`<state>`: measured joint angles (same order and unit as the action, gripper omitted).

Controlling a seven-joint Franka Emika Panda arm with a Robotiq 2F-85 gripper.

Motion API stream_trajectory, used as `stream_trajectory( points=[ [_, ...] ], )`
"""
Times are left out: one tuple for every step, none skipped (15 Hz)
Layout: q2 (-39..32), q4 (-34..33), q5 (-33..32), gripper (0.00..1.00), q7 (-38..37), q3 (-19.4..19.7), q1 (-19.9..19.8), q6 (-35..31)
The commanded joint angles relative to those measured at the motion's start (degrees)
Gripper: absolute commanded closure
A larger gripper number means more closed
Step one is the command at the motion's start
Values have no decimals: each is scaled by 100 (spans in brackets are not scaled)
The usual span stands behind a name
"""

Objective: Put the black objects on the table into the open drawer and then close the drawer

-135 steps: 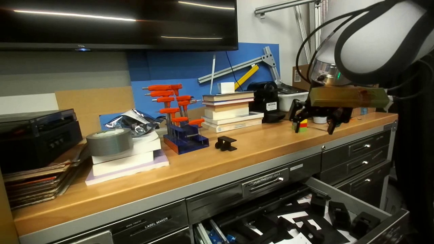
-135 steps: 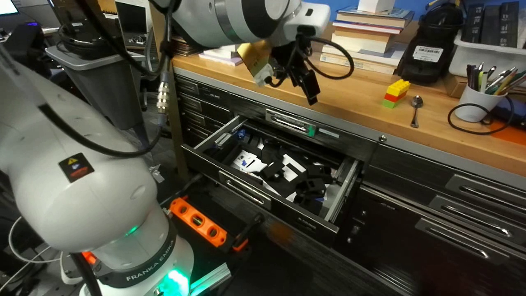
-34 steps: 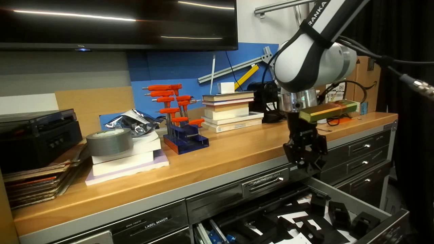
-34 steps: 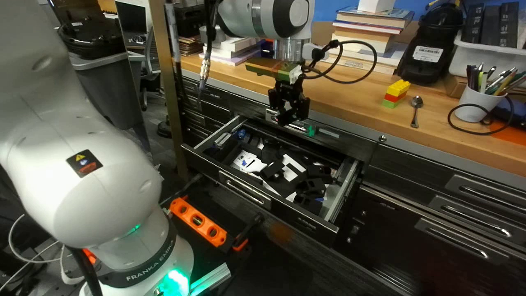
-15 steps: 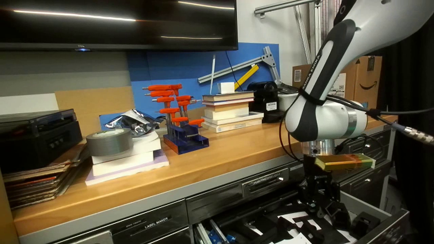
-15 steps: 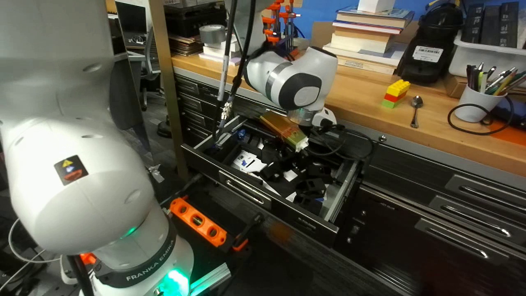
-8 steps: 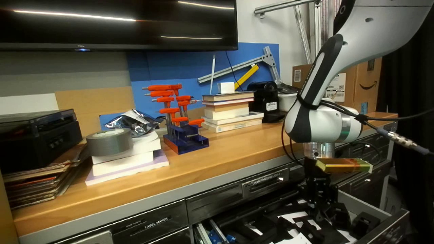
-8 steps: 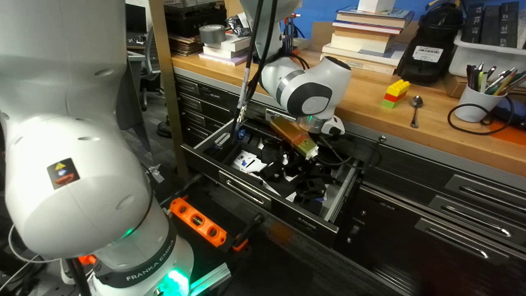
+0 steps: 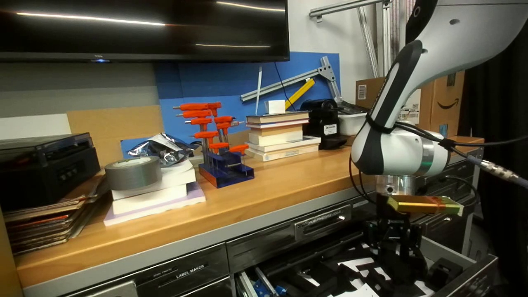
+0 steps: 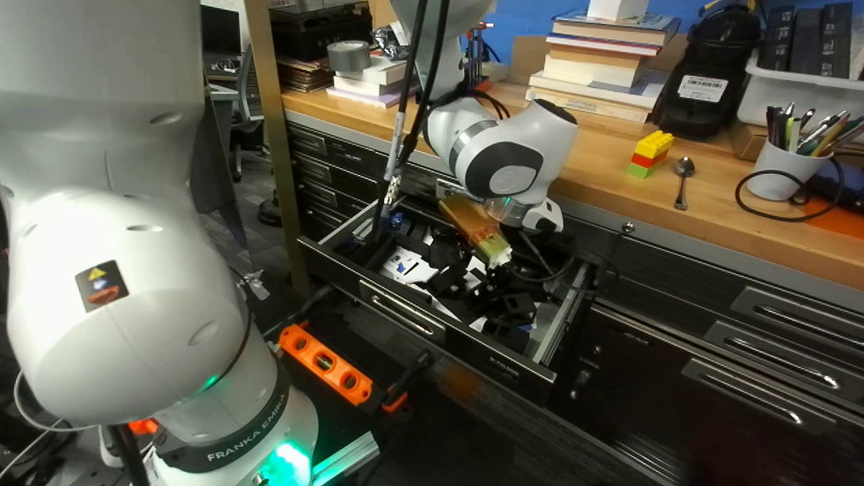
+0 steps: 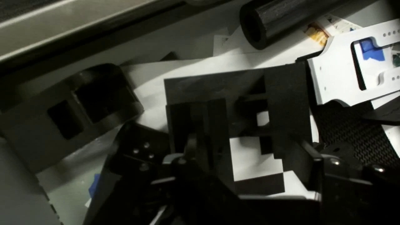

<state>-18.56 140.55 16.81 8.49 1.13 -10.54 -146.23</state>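
We see the white-and-black arm (image 9: 394, 95) slope down from the upper right in an exterior view, leaning leftward until it meets a rounded wrist joint (image 9: 371, 152). That joint sits above the pulled-out drawer (image 10: 472, 347), close to the front edge of the wooden table (image 9: 297, 175). Below it the arm turns straight down, so the gripper (image 9: 398, 258) hangs upright with its tip inside the drawer. A gold-coloured block (image 9: 425, 205) juts sideways just above the gripper, nearly level.

In an exterior view, the base (image 10: 229, 418) stands at lower left; the arm extends past the top edge, then slants down again over the drawer, where the block and cables mostly hide the gripper.

In the wrist view, the gripper is released: its two fingers (image 11: 314, 153) stand well apart. A flat black piece (image 11: 287, 103) with square cut-outs shows in the gap, lying over a white sheet (image 11: 203, 66). A narrower black piece (image 11: 217, 125) sits close by the finger at that view's left; we cannot tell whether they touch.

The task's things are in the drawer: in both exterior views, chunky black pieces (image 9: 444, 270) lie toward one end, near the gripper. They are dark on dark, so we cannot count them.
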Motion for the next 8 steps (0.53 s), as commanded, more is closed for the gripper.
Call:
stream_trajectory(
  points=[
    [854,917,485,0,-371,2,13,-481],
    [1083,1167,618,0,-495,11,49,-658],
    [1273,1369,723,0,-663,32,85,-783],
    [1464,1576,889,0,-817,34,99,-892],
    [1620,1754,1022,0,-972,40,129,-1029],
    [1771,1912,1108,0,-1185,68,165,-1108],
    [1892,2056,1175,0,-1416,89,204,-1219],
    [1969,2179,1128,0,-1758,126,248,-1302]
  ],
)
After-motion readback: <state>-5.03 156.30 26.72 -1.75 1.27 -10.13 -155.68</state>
